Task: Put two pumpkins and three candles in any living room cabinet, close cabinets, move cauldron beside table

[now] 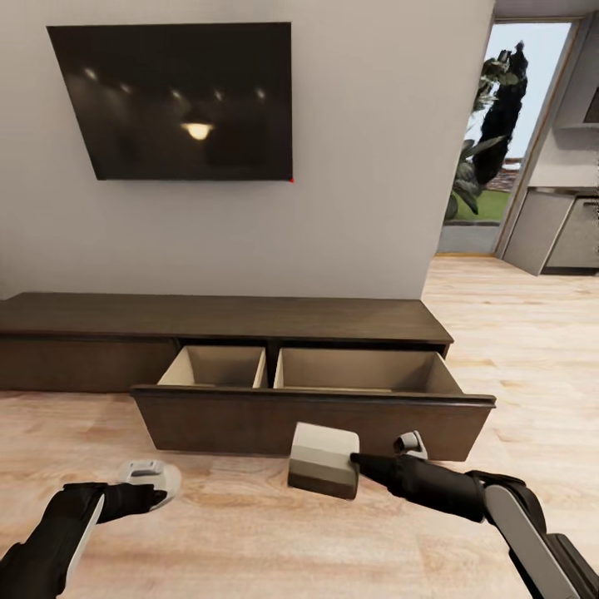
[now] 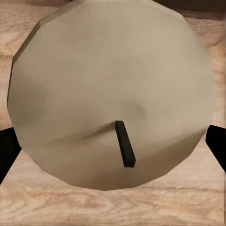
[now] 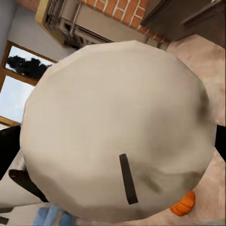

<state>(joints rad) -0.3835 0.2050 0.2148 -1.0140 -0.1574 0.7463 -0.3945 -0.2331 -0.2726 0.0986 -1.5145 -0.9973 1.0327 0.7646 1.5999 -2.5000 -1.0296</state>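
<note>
The dark brown cabinet point(image 1: 249, 320) runs along the wall with one wide drawer point(image 1: 308, 420) pulled out. Its two pale compartments look bare. In front of that drawer my right gripper point(image 1: 356, 462) is shut on a beige candle point(image 1: 323, 459), held on its side above the floor. That candle's flat top and dark wick point(image 3: 117, 136) show close up in the right wrist view, with a bit of an orange pumpkin point(image 3: 184, 204) behind it. My left gripper point(image 1: 158, 492) is low at the left, shut on another candle point(image 1: 150, 480); its wick end point(image 2: 110, 94) sits between the black fingers point(image 2: 7, 153).
A dark TV point(image 1: 175, 100) hangs on the wall above the cabinet. At the right a doorway point(image 1: 499, 141) opens to greenery beside grey kitchen units point(image 1: 557, 233). Light wood floor point(image 1: 249, 532) spreads in front of the drawer.
</note>
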